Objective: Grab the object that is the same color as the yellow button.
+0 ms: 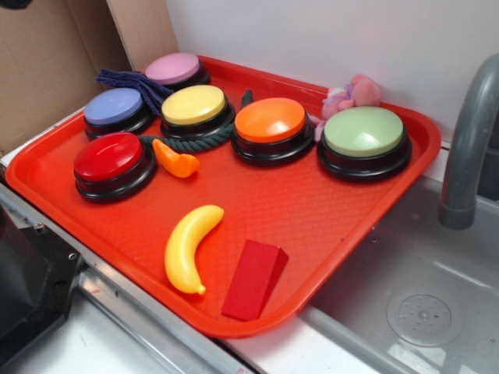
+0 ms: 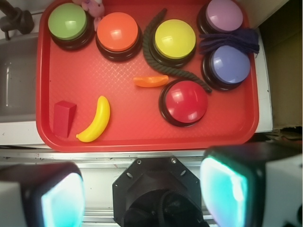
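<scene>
**Banana not grabbed yet, hand parked high above the tray**

Exterior view: nothing done so far, pretty much the whole task is left. The banana (image 1: pixel 188 247) lies loose on the red tray (image 1: pixel 366 202), near the front edge, just beside the red wedge (image 1: pixel 254 279) without touching it. The yellow button (image 1: pixel 194 105) sits in the back row, and the little carrot (image 1: pixel 177 161) lies between it and the banana. No hand visible in this shot.

Wrist view: the hand (image 2: pixel 142 191) looks straight down from well above, hanging off the tray's near edge. Its two fingers (image 2: pixel 222 184) are spread wide with nothing between them. The banana (image 2: pixel 95 119) sits lower left on the tray, so the hand would need to move over it and drop.
</scene>
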